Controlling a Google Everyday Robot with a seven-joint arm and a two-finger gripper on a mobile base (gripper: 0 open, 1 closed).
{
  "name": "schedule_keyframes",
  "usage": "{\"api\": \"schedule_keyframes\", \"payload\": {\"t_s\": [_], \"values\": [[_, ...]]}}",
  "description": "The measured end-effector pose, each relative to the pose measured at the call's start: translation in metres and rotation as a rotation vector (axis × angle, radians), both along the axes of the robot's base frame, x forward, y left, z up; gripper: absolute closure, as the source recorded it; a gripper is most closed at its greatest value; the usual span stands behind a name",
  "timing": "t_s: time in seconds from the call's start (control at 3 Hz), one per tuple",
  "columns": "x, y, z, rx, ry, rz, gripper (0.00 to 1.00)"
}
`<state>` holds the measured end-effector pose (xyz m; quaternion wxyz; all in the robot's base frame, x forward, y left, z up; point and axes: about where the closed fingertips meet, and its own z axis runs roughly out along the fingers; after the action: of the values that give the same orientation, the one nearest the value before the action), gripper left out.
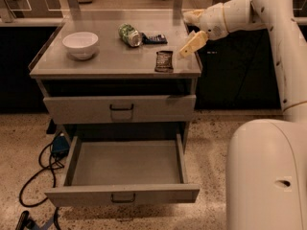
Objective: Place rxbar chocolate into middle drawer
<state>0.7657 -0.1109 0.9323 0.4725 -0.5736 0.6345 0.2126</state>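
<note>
The rxbar chocolate (164, 61), a dark flat bar with pale print, lies on the cabinet top (105, 61) near its front right corner. My gripper (190, 30) hovers above the top's right edge, just right of and above the bar, not touching it. It is open and empty, one pale finger (194, 42) pointing down-left toward the bar. The middle drawer (122, 194) is pulled out and open, its grey inside empty.
A white bowl (80, 44) sits at the left of the top, a crushed green can (128, 35) and a dark blue wrapper (154, 38) at the back middle. The upper drawer (120, 108) is shut. Cables (41, 169) lie on the floor at left. My white arm (268, 176) fills the lower right.
</note>
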Motion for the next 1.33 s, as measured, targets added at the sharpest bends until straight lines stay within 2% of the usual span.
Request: {"api": "schedule_keyframes", "payload": {"t_s": [0.33, 0.67, 1.0, 1.33], "values": [[0.008, 0.037, -0.020, 0.059, 0.029, 0.079, 0.00], [0.013, 0.083, -0.048, 0.020, 0.067, 0.158, 0.00], [0.017, 0.087, -0.062, 0.035, 0.078, 0.163, 0.00], [0.030, 0.081, -0.099, 0.103, 0.138, 0.133, 0.00]]}}
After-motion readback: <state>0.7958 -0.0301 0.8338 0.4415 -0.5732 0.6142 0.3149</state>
